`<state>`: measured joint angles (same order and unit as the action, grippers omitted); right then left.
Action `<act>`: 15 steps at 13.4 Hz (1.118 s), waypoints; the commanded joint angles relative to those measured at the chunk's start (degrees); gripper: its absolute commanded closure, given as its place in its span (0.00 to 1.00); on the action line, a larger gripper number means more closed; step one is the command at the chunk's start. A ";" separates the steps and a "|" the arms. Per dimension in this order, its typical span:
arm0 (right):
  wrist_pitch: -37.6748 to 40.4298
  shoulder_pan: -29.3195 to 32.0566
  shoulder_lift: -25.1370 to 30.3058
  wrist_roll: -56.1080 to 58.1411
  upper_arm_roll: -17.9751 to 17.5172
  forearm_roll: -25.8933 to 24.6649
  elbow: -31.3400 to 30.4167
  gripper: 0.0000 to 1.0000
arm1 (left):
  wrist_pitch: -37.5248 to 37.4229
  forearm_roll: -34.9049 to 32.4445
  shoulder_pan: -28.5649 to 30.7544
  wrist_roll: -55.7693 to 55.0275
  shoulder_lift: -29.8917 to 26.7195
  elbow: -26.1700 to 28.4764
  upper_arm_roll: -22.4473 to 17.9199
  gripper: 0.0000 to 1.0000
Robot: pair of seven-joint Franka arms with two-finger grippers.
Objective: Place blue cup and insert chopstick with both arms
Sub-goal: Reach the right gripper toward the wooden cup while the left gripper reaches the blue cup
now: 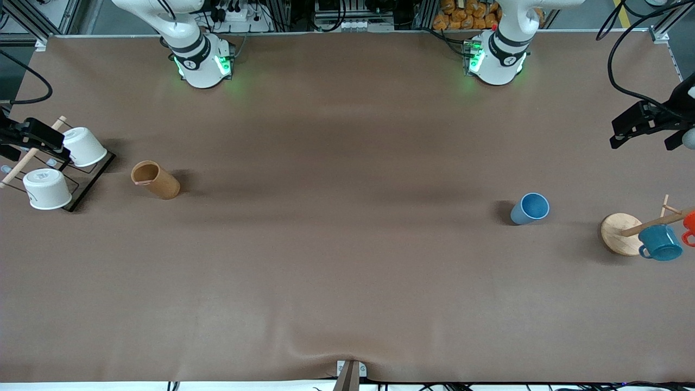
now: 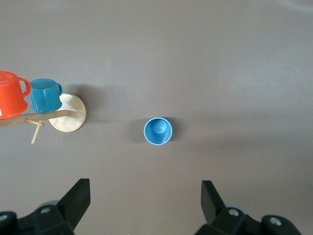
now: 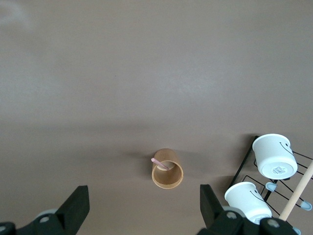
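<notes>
While both arms wait high, the left gripper (image 2: 142, 205) gapes over the blue cup (image 1: 530, 208) and the right gripper (image 3: 142, 208) gapes over the brown holder (image 1: 155, 179) (the chopstick (image 3: 160, 164) leans inside), apparently lining up grasps.

front: looking down from high across the table (image 1: 347, 260) at both bases | left wrist: looking straight down, sharing the blue cup (image 2: 158, 131) | right wrist: looking down, sharing the brown cup (image 3: 167, 172)
</notes>
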<state>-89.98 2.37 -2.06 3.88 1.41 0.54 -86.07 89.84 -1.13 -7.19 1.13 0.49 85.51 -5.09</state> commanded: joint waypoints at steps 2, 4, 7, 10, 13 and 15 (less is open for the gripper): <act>-0.11 0.00 0.39 -0.45 -0.09 -0.80 -0.15 0.00 | -0.98 0.34 -0.10 0.90 -0.49 -0.43 -0.01 0.00; -0.02 0.00 0.39 -0.45 -0.09 -0.80 -0.15 0.00 | -0.98 0.25 -0.01 0.89 -0.49 -0.52 -0.01 0.00; 0.15 0.00 0.04 -0.45 -0.09 -0.80 -0.15 0.00 | -1.07 0.78 0.25 0.54 -0.32 0.44 -0.01 0.00; 0.24 -0.08 -1.71 0.43 -0.09 -0.80 -0.58 0.00 | -0.46 0.78 0.34 0.19 0.12 2.63 -0.09 0.00; -0.55 -0.17 -3.56 0.87 -0.09 -0.89 -2.96 0.00 | 6.19 0.86 1.21 0.10 -0.49 9.91 -0.09 0.00; -2.12 -0.17 -4.09 0.70 -0.18 -0.89 -4.27 0.00 | 9.03 0.86 1.13 0.10 -0.32 12.91 -0.01 0.00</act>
<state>-90.77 2.34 -6.08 4.11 1.36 0.53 -89.31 95.86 -1.09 -6.36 1.10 1.19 94.67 -5.20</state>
